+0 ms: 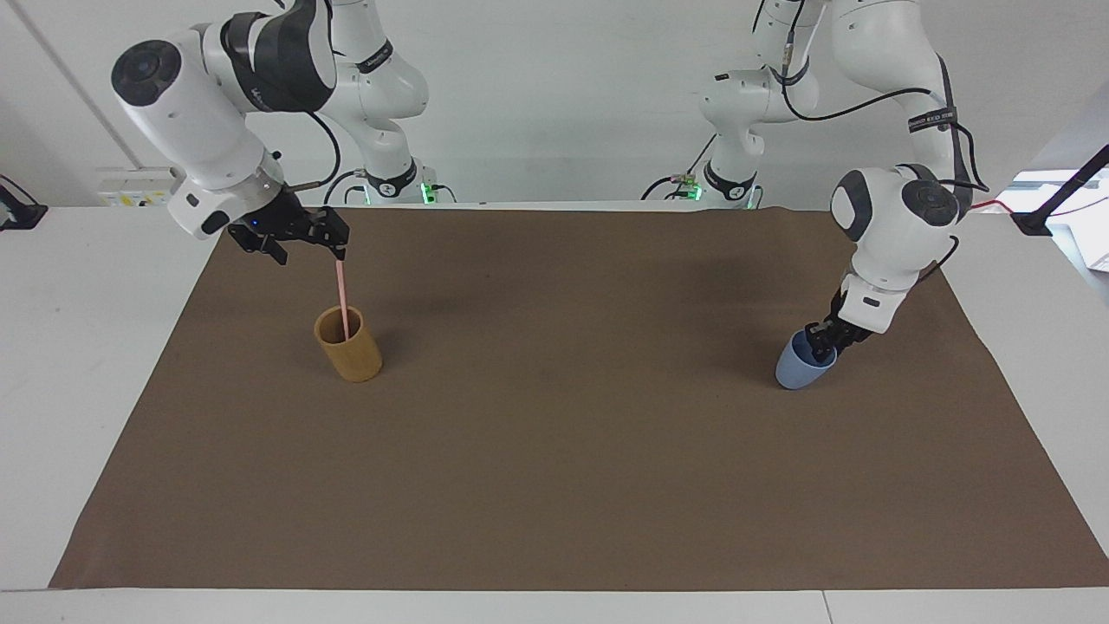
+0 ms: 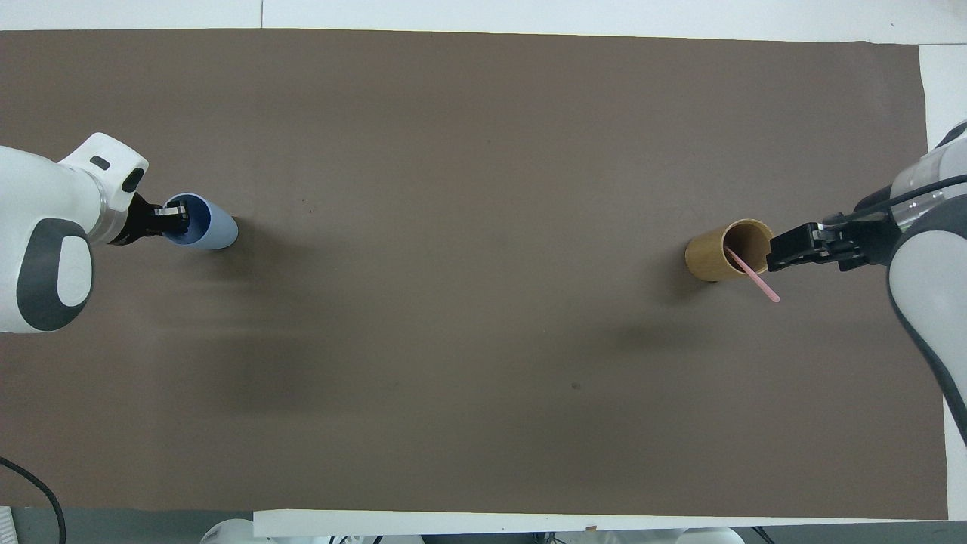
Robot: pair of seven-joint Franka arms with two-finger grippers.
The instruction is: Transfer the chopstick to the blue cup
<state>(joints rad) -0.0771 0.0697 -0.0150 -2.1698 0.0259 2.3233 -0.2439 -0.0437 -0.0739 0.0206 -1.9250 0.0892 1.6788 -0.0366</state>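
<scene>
The pink chopstick (image 1: pixel 343 299) stands in the bamboo cup (image 1: pixel 348 344) near the right arm's counter edge, the right tool (image 1: pixel 314 245) spread wide at its tip. The left tool (image 1: pixel 824 341) is closing on the blue cup (image 1: pixel 801 367) rim.

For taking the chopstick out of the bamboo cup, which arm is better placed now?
The right arm. Its hand is at the top end of the chopstick standing in the bamboo cup. The left hand is at the rim of the blue cup, at the left arm's end of the table.
</scene>
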